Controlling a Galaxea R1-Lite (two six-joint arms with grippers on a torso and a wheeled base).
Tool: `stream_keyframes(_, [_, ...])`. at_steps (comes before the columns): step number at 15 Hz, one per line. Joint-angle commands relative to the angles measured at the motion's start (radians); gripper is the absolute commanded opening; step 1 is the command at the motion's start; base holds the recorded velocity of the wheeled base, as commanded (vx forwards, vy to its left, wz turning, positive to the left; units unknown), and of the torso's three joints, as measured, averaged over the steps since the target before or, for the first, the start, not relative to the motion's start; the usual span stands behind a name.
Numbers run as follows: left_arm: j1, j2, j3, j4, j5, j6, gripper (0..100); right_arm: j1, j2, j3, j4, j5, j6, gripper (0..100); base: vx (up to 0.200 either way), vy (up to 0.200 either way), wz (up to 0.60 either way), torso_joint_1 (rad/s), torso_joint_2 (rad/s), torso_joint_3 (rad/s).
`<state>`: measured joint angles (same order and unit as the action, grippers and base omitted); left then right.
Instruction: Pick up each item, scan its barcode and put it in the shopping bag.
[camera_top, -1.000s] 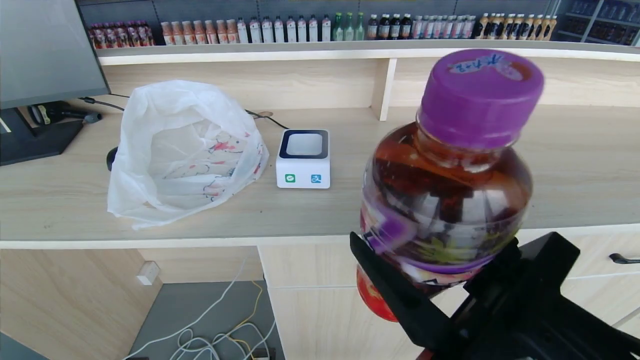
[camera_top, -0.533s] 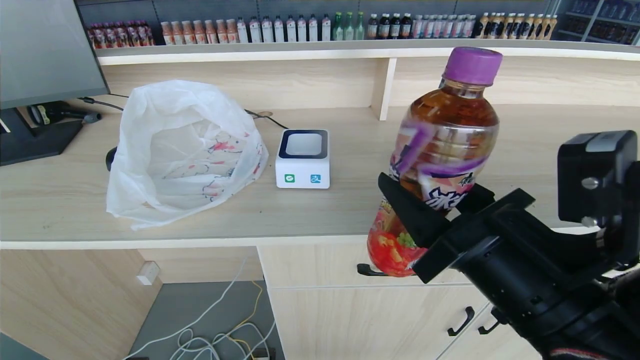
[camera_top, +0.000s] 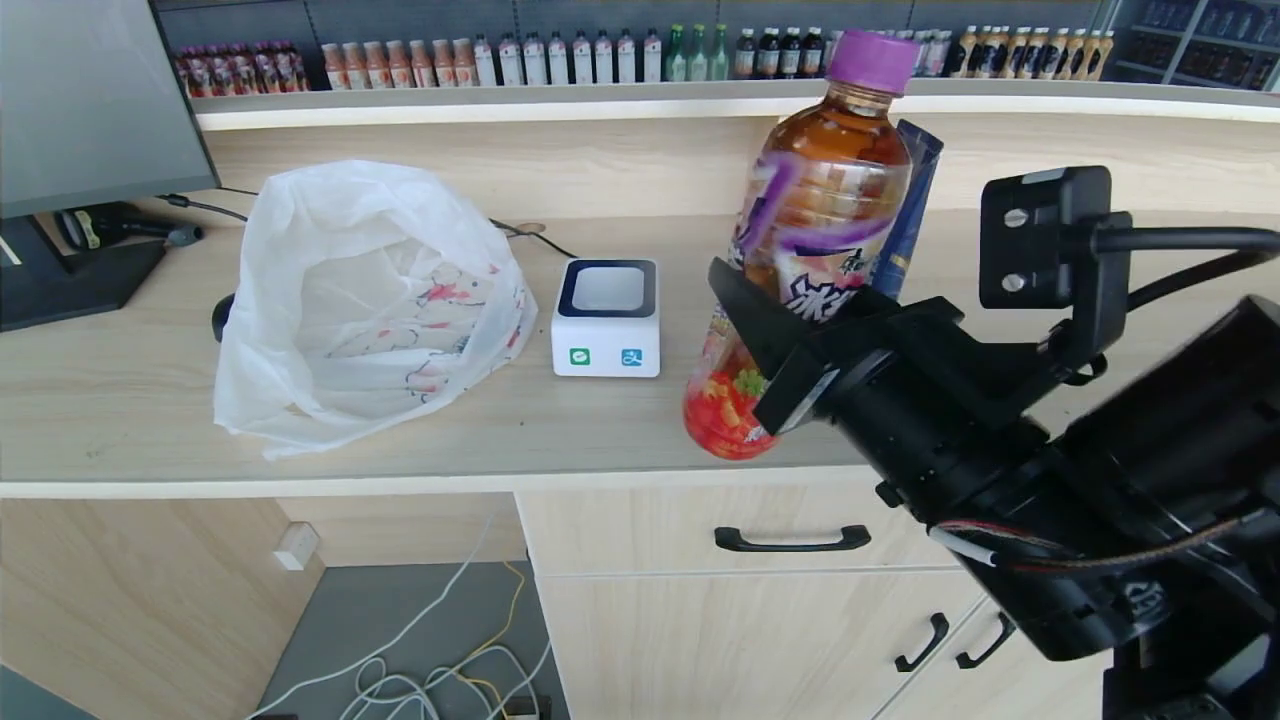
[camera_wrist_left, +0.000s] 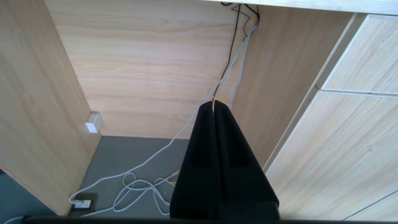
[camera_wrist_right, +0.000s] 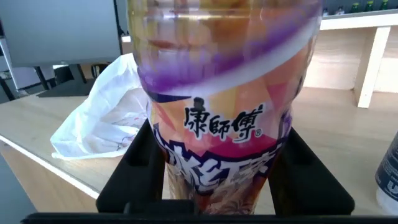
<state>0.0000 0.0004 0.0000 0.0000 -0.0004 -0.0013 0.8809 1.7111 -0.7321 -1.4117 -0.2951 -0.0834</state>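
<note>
Black and pinched together on nothing, the left gripper (camera_wrist_left: 214, 111) hangs below the counter (camera_top: 120, 400). The shopping bag (camera_top: 370, 300) gapes well left of the right gripper (camera_top: 812, 312), with the scanner (camera_top: 606, 318) between them. That gripper clamps the bottle (camera_top: 815, 200) below its middle, upright. Being top-heavy, it may tip or slip when turned towards the scanner.

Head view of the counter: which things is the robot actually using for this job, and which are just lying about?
In the job: bottle, held in the right gripper; scanner box; shopping bag; blue packet, probably another item to scan.

Lying about: monitor; shelf bottles; floor cables.
</note>
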Motion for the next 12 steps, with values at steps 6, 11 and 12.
stream_keyframes(6, [0.000,0.000,0.000,0.000,0.000,0.000,0,-0.020,0.159,-0.303,0.178,0.021,0.021,0,0.000,0.000,0.00,0.000,0.00,0.000])
stream_keyframes(11, [0.000,0.000,0.000,0.000,0.000,0.000,0,-0.085,0.191,-0.432,0.336,0.033,0.016,0,0.000,0.000,0.00,0.000,0.00,0.000])
stream_keyframes(12, [0.000,0.000,0.000,0.000,0.000,0.000,0,-0.117,0.191,-0.435,0.349,0.036,0.016,0,0.000,0.000,0.00,0.000,0.00,0.000])
